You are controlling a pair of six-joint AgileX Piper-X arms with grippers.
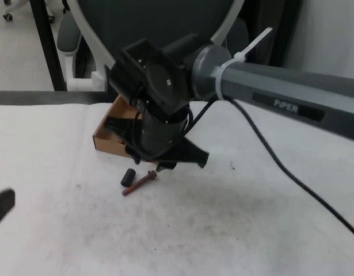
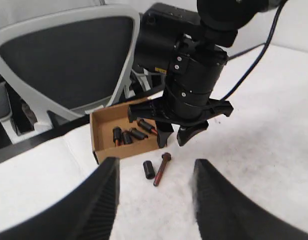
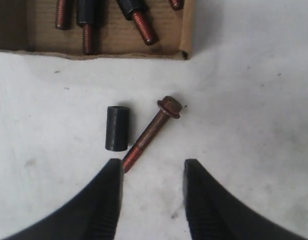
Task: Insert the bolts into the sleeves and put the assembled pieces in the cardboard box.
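Left gripper open and empty, at near left. Sleeve lying flat just near of the box, bolt slanted just right of it. Right gripper spread open above both. Probably light, rigid, slick metal, prone to rolling; best pinched across the shank at mid-length.

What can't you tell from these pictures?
Box: in the high view the right arm covers most of it, hiding its contents.
Assembled pieces: in the right wrist view the top edge cuts them off; no count possible.
Same pieces in the left wrist view: too small to tell whether each is fully seated.
Dark shape at the high view's left edge: cut off, unidentifiable.
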